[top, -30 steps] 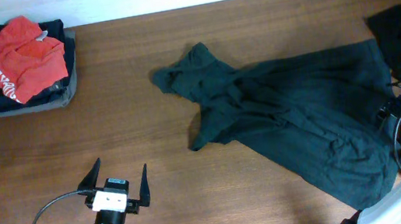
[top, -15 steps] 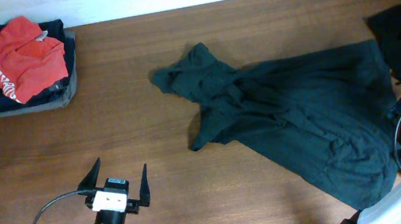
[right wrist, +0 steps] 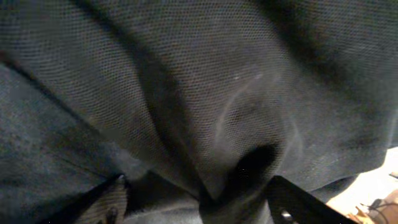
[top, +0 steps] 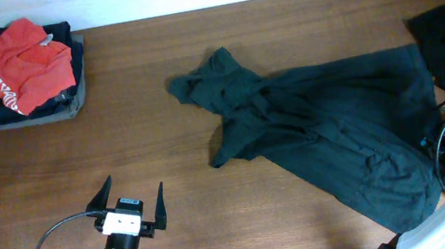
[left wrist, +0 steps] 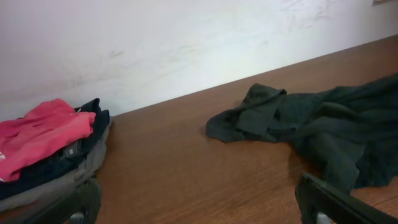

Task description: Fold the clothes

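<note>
Left claw (top: 135, 186) hangs wide open; the teal T-shirt (top: 337, 134) sprawls unfolded beyond it, rightward. Right claw (right wrist: 196, 186) straddles its cloth, and I cannot tell whether it grips. 1 folded stack (top: 24, 78) sits far left.

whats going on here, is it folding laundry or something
The dark shirt lies crumpled across the table, not yet folded. The right gripper is down at its right edge, jaws apart with fabric bunched between them. The left gripper rests open near the front, touching nothing. A pile of clothes sits in the far left corner.
</note>
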